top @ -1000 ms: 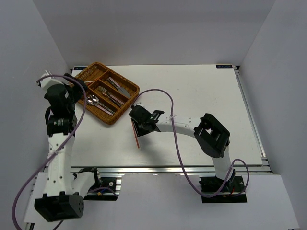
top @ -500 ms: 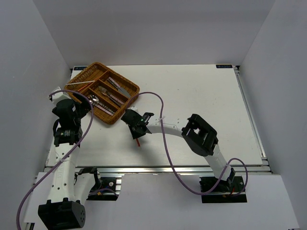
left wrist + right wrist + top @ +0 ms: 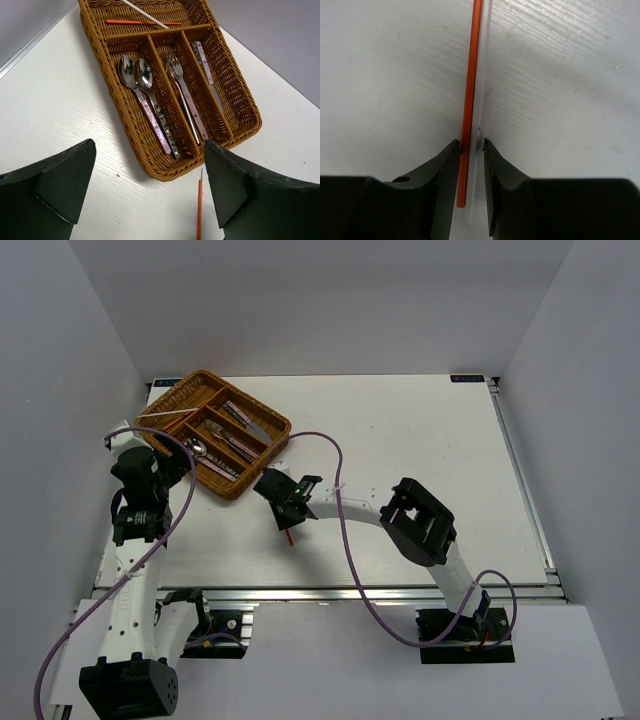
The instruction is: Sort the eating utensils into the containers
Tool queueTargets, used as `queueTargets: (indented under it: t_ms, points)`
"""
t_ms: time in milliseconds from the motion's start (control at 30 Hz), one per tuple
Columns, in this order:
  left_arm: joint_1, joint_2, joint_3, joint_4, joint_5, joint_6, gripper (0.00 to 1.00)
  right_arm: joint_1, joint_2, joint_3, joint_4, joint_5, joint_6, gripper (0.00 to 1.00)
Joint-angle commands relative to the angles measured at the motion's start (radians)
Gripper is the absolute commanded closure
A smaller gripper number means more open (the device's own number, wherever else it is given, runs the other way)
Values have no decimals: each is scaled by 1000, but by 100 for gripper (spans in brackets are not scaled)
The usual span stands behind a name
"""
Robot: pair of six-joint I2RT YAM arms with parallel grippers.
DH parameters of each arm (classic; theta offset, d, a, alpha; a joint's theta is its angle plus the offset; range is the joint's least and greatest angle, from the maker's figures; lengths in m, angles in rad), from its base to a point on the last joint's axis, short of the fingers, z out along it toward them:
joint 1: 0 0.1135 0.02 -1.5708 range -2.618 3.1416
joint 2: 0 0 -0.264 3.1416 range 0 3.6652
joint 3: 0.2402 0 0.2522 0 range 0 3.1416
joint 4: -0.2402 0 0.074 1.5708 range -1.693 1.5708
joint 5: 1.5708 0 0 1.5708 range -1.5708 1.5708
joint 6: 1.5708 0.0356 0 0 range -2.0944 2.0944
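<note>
Your right claw is closing on the red and white chopsticks just beside the tray. Next, lift them into its crosswise end compartment. Your left claw hangs apart.

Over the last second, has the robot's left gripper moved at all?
Yes. In the top view the left gripper has drawn back from beside the wicker tray's left corner, toward the near edge of the table.
</note>
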Motion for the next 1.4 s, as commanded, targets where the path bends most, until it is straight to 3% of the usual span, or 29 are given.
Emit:
queueTargets:
  t_ms: [0, 567, 1367]
  points:
    - [-1, -7, -9, 13, 21, 11, 2, 2, -43, -6, -19, 35, 11, 69]
    - [-1, 0, -12, 11, 39, 14, 2, -1, -136, -64, 11, 46, 7, 68]
    - [-1, 10, -10, 10, 56, 20, 2, -15, -1, -53, -11, 40, -21, 74]
